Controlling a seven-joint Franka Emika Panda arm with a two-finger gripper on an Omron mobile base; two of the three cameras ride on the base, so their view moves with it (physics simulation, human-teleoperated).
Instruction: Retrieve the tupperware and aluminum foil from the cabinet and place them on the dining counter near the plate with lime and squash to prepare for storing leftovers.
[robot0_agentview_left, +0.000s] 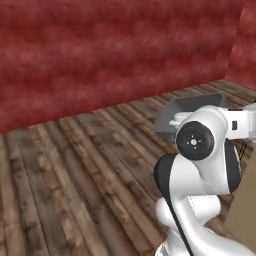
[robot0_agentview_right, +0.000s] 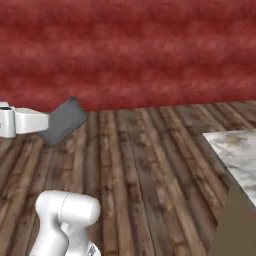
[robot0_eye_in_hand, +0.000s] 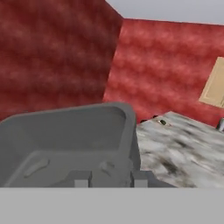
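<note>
Where the hand view looks along the fingers, found the gripper (robot0_eye_in_hand: 111, 179) clenched on the tupperware (robot0_eye_in_hand: 70, 140), with the grey fingertips (robot0_eye_in_hand: 140, 178) set against the tub's nearest edge. Noted the tub directly ahead of the fingers, its open side facing back toward them, low walls and rounded corners plainly visible. Could not make out the exact contact line at the tips, which sits at the very bottom of that view.

Confirmed from the right base view: tupperware (robot0_agentview_right: 64, 120) carried in the air at the end of the white hand, tilted, with one corner up, and well clear of the wooden plank floor (robot0_agentview_right: 140, 175). Confirmed also from the left base view: same tub (robot0_agentview_left: 192, 107) beyond the arm's round joint, above the floor (robot0_agentview_left: 75, 175).

Observed the dining counter (robot0_eye_in_hand: 183, 148) beyond the fingers and to their right, grey-white marbled with dark veins, apart from the tub. Recorded a corner of that slab (robot0_agentview_right: 235, 150) in the right base view, well away from the gripper (robot0_agentview_right: 47, 125). Spotted a small item (robot0_eye_in_hand: 162, 122) at the counter's far edge, too small to identify. Logged a red wall (robot0_eye_in_hand: 52, 52) behind the tub and a tan panel (robot0_eye_in_hand: 214, 83) on the wall past the counter.
</note>
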